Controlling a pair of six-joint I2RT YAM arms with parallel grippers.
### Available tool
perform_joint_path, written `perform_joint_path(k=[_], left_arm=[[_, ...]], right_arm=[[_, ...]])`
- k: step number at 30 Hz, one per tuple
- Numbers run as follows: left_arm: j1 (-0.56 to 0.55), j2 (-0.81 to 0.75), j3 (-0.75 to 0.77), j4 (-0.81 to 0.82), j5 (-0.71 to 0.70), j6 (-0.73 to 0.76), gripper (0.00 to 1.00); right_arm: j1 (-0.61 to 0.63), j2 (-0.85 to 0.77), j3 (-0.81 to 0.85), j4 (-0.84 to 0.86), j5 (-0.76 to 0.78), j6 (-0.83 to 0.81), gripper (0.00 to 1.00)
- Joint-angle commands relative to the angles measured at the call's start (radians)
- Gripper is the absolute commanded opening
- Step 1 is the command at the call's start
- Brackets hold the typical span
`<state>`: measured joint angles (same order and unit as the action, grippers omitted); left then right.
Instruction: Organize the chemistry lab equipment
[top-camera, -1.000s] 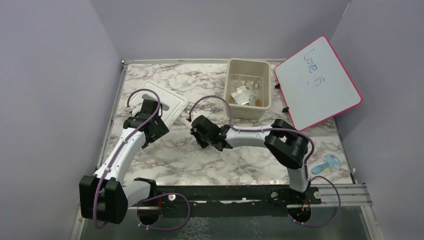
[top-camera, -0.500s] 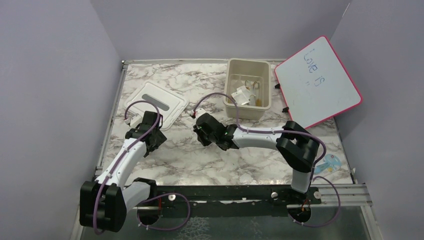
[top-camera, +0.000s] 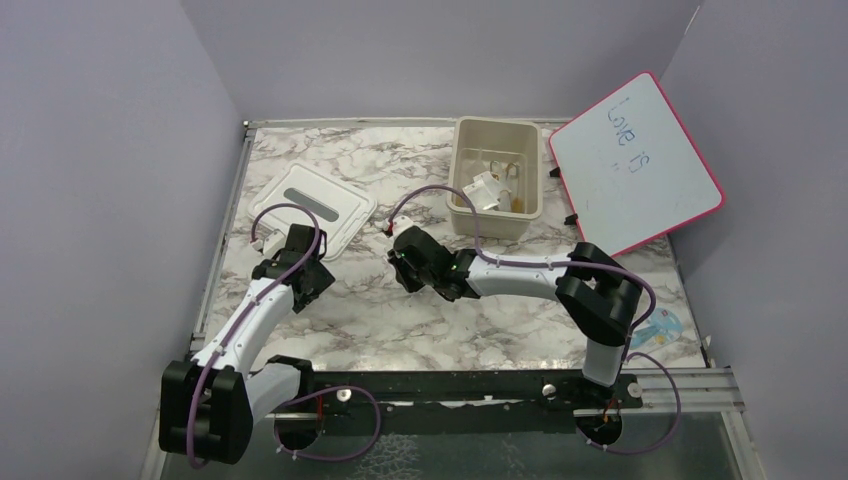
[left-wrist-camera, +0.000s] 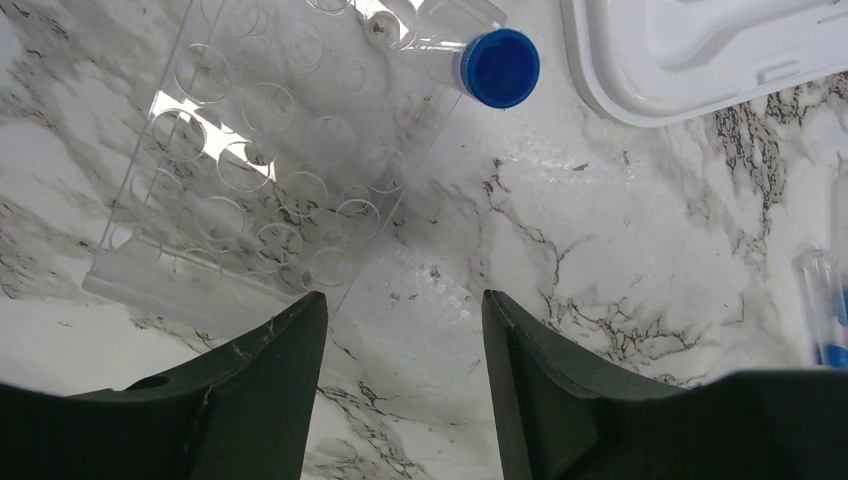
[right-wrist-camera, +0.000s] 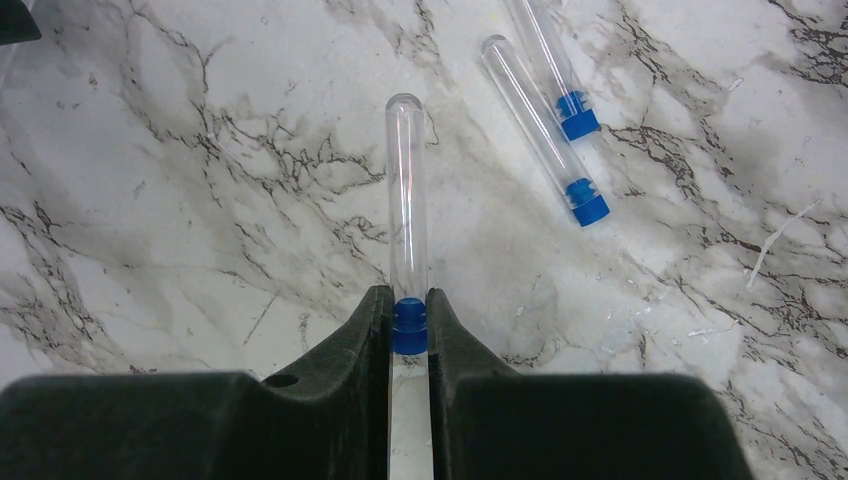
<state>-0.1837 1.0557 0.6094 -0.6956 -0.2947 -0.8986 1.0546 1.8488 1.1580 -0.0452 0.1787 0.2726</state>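
Note:
My right gripper (right-wrist-camera: 408, 300) is shut on the blue cap of a thin clear tube (right-wrist-camera: 405, 190), which points away from the fingers just above the marble. Two more blue-capped tubes (right-wrist-camera: 545, 125) lie side by side on the table to its upper right. My left gripper (left-wrist-camera: 402, 297) is open and empty over bare marble. Just beyond it lie a clear plastic rack with round holes (left-wrist-camera: 250, 170) and a blue-capped tube (left-wrist-camera: 500, 67). In the top view the left gripper (top-camera: 300, 280) is near the white lid and the right gripper (top-camera: 405, 262) is at the table's middle.
The beige tub (top-camera: 462, 205) at the back holds several small packets. The white lid (top-camera: 315, 205) lies at the left and also shows in the left wrist view (left-wrist-camera: 700, 50). The pink-framed whiteboard (top-camera: 635, 165) leans at the right. A blue packet (top-camera: 655, 325) lies near the right edge.
My left gripper has drawn back from the white lid toward the near edge. My right gripper has risen slightly, still shut.

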Motion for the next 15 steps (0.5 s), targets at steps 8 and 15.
perform_joint_path(k=[8, 15], left_arm=[[-0.006, -0.007, 0.007, 0.054, 0.101, 0.002, 0.60], [-0.006, -0.025, 0.044, 0.015, 0.034, 0.023, 0.63]], right_arm=[[0.002, -0.048, -0.026, 0.026, 0.031, 0.023, 0.09], [0.002, -0.057, -0.033, 0.027, 0.030, 0.026, 0.09]])
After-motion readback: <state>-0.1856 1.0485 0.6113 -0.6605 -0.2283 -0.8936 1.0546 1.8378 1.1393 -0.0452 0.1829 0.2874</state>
